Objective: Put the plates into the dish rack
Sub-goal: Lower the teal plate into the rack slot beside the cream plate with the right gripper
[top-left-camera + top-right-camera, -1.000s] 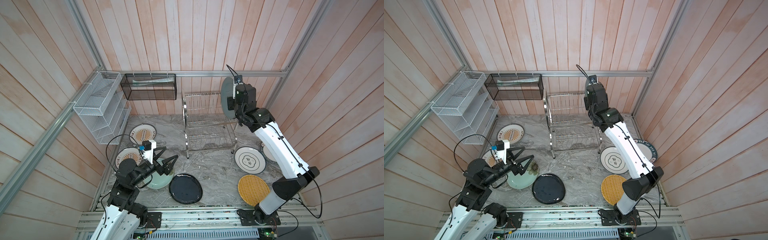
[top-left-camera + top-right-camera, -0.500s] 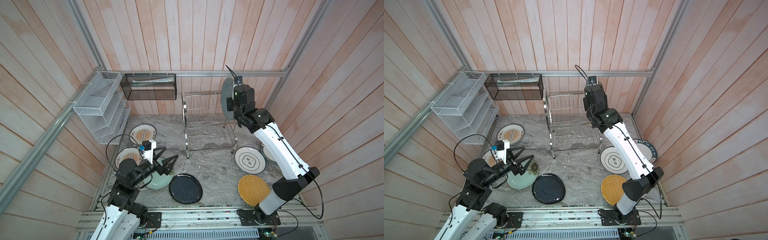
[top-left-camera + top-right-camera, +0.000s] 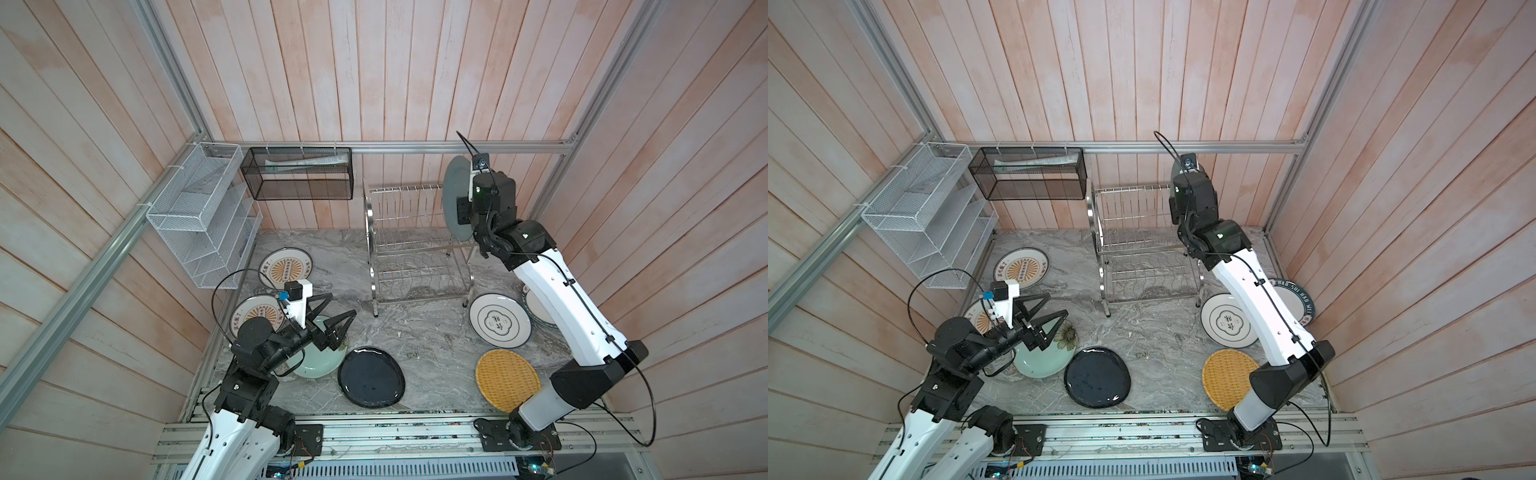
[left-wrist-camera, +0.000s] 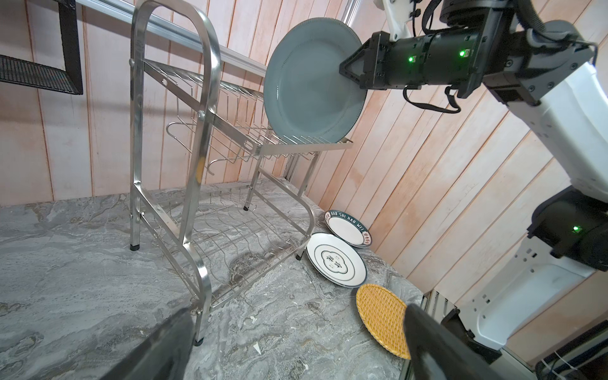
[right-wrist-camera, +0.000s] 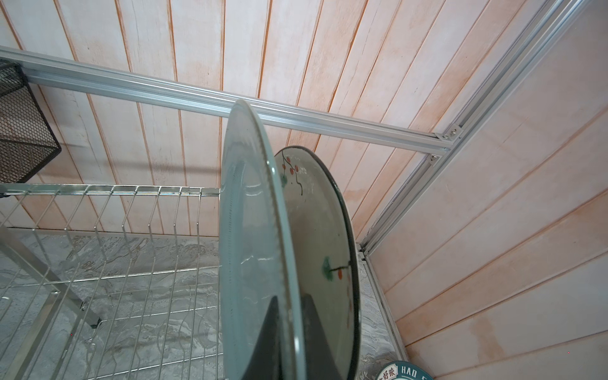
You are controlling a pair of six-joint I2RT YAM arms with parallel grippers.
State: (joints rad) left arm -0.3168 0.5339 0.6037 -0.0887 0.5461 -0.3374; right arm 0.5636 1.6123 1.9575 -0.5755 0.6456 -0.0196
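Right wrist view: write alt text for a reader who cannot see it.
A grey-blue plate stands on edge, pinched at its rim between two dark fingers, at the end of the upper wire tier of the dish rack. A cream plate painted with red berries stands upright close beside it.

- Plates: nine in all.
- Orange-sunburst: two, far sunburst plate [image 3: 286, 268] and near sunburst plate [image 3: 253, 313], around nine o'clock on the desk [image 3: 415, 340].
- White lettered: two, flower-framed plate [image 3: 500, 320] and teal-rimmed plate [image 3: 1296, 304], around three o'clock.
- One each: grey-blue plate [image 3: 452, 199], cream plate [image 5: 320, 230], pale green plate [image 3: 318, 365], navy plate [image 3: 371, 376], yellow woven plate [image 3: 508, 380].
- Dish rack [image 3: 415, 245]: one.
- Mesh holders: two, white organiser [image 3: 199, 216] and black basket [image 3: 297, 174].
- Tools: two, left tool [image 3: 341, 304] and right tool [image 4: 343, 70].
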